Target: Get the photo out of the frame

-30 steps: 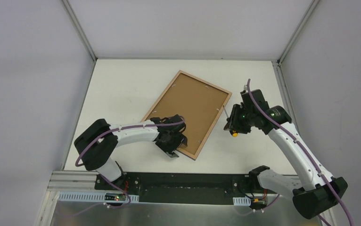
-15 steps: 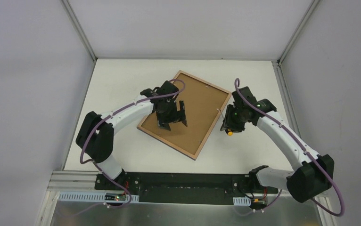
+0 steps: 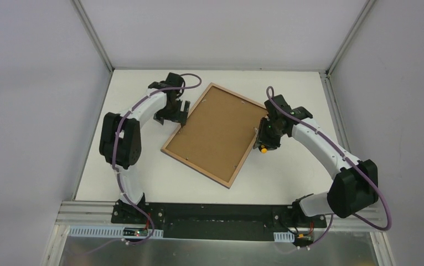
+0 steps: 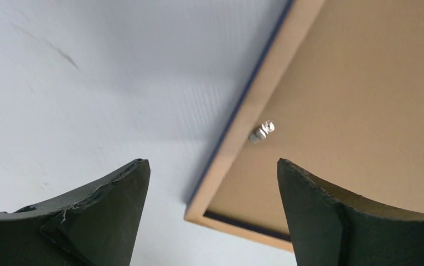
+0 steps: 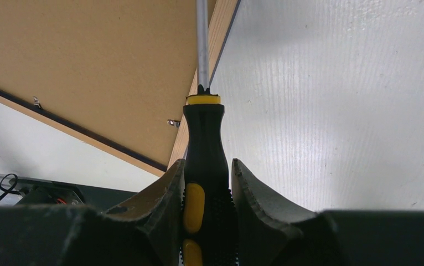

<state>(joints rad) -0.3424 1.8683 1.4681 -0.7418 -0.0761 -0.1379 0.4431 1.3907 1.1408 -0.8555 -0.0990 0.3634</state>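
Right hand (image 5: pixel 207 169) clamps a screwdriver (image 5: pixel 205 136) over the frame (image 4: pixel 242 124); left hand (image 4: pixel 212 166) spread, empty.

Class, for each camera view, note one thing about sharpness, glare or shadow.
Top external: even light, no glare on the backing board. Left wrist: the frame rim is soft, its metal clip a smeared glint. Right wrist: the screwdriver handle sharp.

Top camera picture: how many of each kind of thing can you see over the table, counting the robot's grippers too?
picture frame: 1
backing board: 1
screwdriver: 1
grippers: 2 (left gripper, right gripper)
Total: 5
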